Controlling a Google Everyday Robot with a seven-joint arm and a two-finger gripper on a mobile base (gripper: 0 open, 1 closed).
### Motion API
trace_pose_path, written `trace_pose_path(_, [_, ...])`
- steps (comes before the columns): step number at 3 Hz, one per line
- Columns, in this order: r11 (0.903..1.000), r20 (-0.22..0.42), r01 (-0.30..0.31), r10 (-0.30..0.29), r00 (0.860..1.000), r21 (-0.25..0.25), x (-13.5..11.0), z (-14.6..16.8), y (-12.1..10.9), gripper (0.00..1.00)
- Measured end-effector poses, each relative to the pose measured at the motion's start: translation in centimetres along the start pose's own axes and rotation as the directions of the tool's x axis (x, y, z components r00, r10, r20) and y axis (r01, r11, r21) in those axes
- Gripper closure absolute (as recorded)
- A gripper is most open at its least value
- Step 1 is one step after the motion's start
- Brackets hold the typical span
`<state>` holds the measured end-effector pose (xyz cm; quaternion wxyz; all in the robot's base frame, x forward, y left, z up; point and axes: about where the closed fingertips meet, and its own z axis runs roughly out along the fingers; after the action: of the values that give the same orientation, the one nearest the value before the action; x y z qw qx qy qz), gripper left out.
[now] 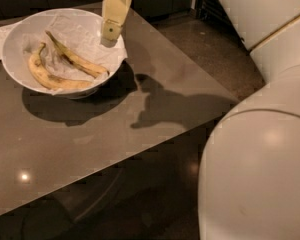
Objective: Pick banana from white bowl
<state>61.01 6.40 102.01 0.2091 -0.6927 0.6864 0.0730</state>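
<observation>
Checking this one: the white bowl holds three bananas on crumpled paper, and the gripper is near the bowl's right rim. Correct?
Not quite: the camera view shows two bananas, not three: the slim banana and a curved banana. They do lie on crumpled paper in the white bowl, and the gripper is near its right rim.
</observation>
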Motion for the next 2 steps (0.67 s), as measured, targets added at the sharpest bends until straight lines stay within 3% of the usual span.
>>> trace_pose_path(1, [0.9999,-0.019,-0.001,0.001,1.0,-0.01,-1.0,1.7,-1.3,0.11])
trace_pose_path(2, [0.9999,-0.042,-0.009,0.009,0.999,-0.007,-1.6,3.3,-2.8,0.25])
